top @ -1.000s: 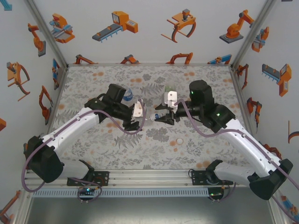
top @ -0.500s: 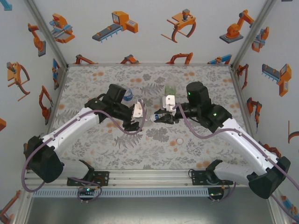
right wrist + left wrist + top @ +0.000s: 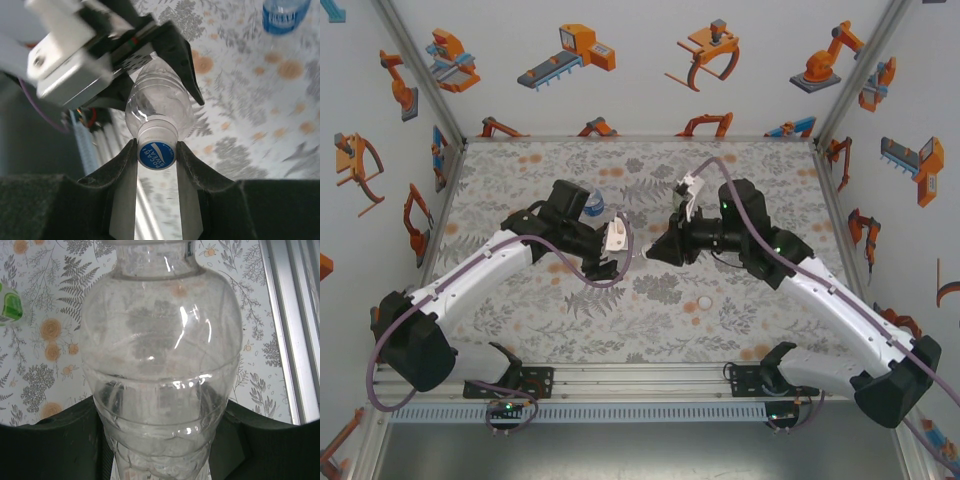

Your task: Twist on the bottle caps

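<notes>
Left claw [image 3: 620, 257] is clenched around the clear bottle [image 3: 160, 355], held on its side above the tabletop [image 3: 570, 330], while a blue-topped cap [image 3: 156, 155] is pinched at its neck by the closed right claw [image 3: 156, 146]; the blue-labelled bottle [image 3: 282, 15] and green bottle [image 3: 10, 302] are judged left to cap.

setting: a robotics lab test cell, not a domestic or retail space. indicators: an enclosure of aluminium profile posts [image 3: 422, 70] with white wall panels [image 3: 640, 110] on the left, right and far sides, printed with orange robot-arm graphics [image 3: 568, 55]; a floral-patterned table [image 3: 520, 330]; two arms, left arm [image 3: 480, 268] and right arm [image 3: 840, 305], fixed by black clamps [image 3: 520, 378] to a slotted aluminium rail [image 3: 640, 385] at the near edge.
</notes>
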Tool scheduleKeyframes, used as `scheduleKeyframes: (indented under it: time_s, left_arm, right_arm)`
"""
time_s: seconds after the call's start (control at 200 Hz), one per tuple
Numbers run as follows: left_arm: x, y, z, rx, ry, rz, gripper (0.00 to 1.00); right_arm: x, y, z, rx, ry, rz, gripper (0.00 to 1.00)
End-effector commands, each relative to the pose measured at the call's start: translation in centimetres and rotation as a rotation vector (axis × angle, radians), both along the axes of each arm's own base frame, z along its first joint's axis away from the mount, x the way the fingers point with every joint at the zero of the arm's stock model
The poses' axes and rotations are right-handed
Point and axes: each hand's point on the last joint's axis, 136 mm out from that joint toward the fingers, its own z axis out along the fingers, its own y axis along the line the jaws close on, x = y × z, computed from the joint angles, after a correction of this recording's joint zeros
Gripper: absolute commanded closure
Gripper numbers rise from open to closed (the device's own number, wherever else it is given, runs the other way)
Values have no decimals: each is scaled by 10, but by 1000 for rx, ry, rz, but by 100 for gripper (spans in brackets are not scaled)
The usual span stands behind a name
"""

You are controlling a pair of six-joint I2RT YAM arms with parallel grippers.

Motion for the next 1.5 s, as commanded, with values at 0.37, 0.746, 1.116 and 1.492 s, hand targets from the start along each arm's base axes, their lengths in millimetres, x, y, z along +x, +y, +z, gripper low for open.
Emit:
scheduleKeyframes:
  time_s: [0.37, 0.746, 1.116, 1.492]
  left_arm:
    - [-6, -6, 14, -50, -3, -46, 100]
    - [-9, -6, 14, -57, -8, -62, 100]
    - [-12, -6, 16, -71, -1, -78, 100]
    - [-13, -6, 17, -74, 0, -78, 100]
  right_arm:
    - [36, -19, -23, 187, 709, -522, 100]
    - [13, -16, 43, -17, -169, -74, 50]
    - [-59, -3, 40, -48, -791, 520, 48]
    - [-56, 4, 20, -53, -795, 562, 57]
